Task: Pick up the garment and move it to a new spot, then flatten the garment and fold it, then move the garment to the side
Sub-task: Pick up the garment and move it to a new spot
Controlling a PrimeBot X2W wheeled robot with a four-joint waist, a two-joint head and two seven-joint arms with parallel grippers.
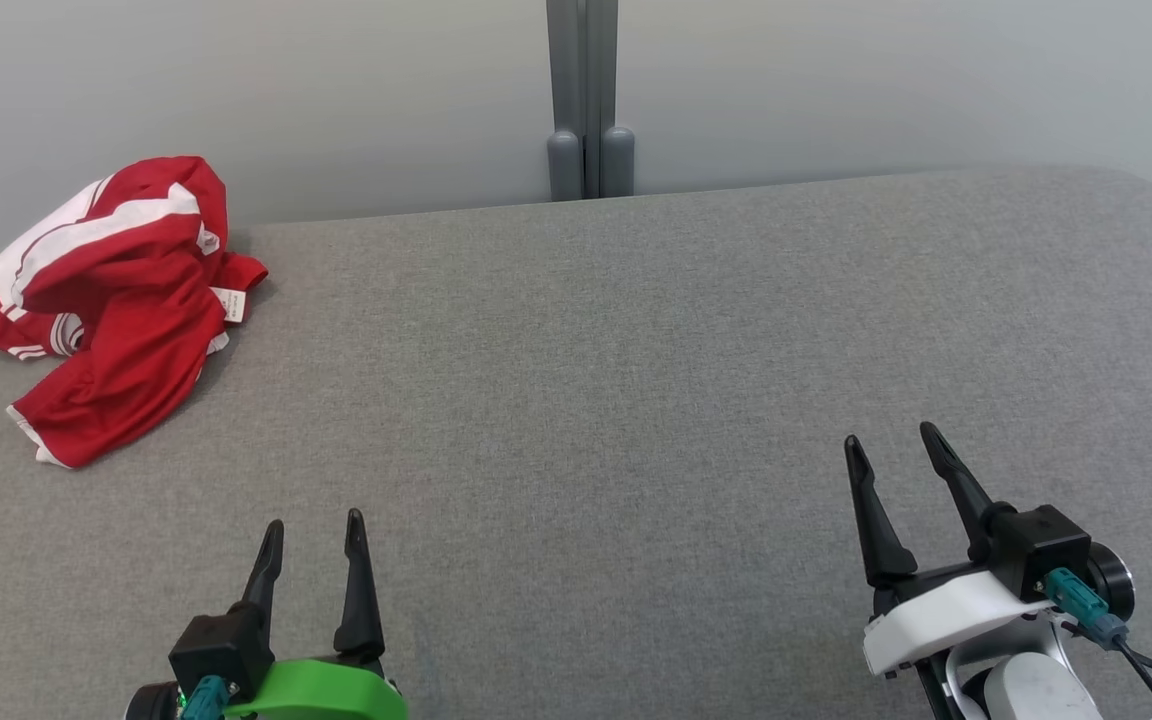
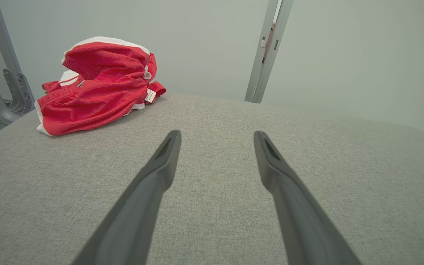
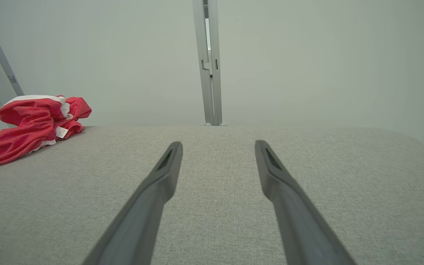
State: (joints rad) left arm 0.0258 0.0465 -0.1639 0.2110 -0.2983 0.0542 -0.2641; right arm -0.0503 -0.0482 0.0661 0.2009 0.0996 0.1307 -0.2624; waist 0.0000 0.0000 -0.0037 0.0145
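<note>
Checking for writing first: spots just one candidate, a small white tag [image 1: 227, 303] sewn at the right edge of the red garment [image 1: 121, 300]. Dark print on it, far too small to read in any view. White stripes and white trim along the red cloth, plain to see.

On to the garment itself: lies crumpled in a loose heap at the far left corner of the grey padded table [image 1: 636, 350]. Close to the pale wall [image 1: 336, 80], left part reaching the table's left edge.

Now the left gripper [image 1: 314, 535], green-cased, low at the left of the head view. Spread wide, two dark fingers pointing away from the robot, pinching nothing. Only bare grey fabric in the gap. Well apart from the garment, up ahead and off to the left in the left wrist view.

Over to the right gripper [image 1: 894, 447], white-cased, with a teal plug at its side. Likewise spread wide, gripping nothing, angled slightly leftward over open table. Farther again from the garment, way off by the left edge of the right wrist view.

Straight ahead, against the wall beyond the table's far edge, a grey upright post [image 1: 584, 100]. Contact between fingertips and table surface: none for either tool.
</note>
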